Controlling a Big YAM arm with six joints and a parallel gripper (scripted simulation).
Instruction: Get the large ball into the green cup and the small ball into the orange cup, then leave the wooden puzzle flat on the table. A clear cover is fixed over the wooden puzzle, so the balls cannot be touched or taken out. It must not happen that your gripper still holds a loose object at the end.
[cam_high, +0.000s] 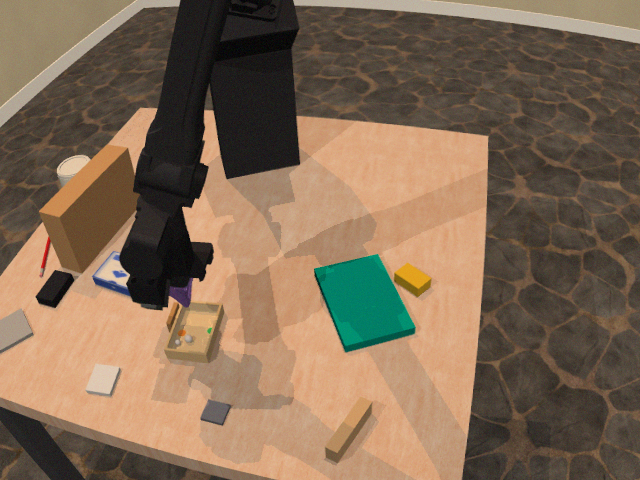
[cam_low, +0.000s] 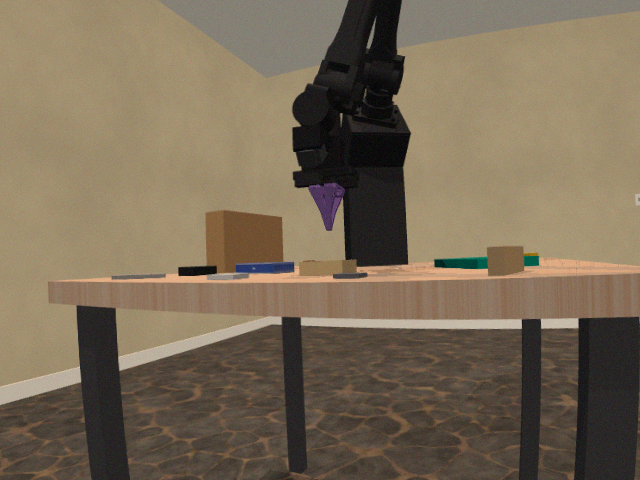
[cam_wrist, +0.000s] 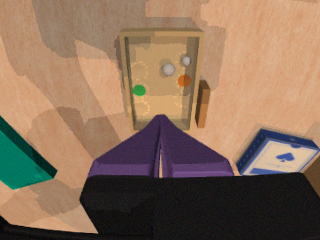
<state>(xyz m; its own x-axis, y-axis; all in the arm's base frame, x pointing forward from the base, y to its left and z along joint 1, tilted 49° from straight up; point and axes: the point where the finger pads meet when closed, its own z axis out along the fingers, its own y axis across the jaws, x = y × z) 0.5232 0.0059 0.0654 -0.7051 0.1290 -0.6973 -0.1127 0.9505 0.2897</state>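
The gripper (cam_low: 328, 225), fingers fully closed on nothing, hangs above the wooden puzzle (cam_high: 195, 331), which lies flat on the table (cam_high: 361, 170); lower slowly; press one rim gently; tilt gradually so both balls roll controllably.

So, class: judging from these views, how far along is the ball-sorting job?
Done: nothing yet. Both grey balls lie loose inside the wooden puzzle, outside the green cup and the orange cup.
In hand: the claw is shut on nothing and hangs above the puzzle, clear of it.
Left: tilting the puzzle so that each ball drops into its cup, then laying it flat on the table.
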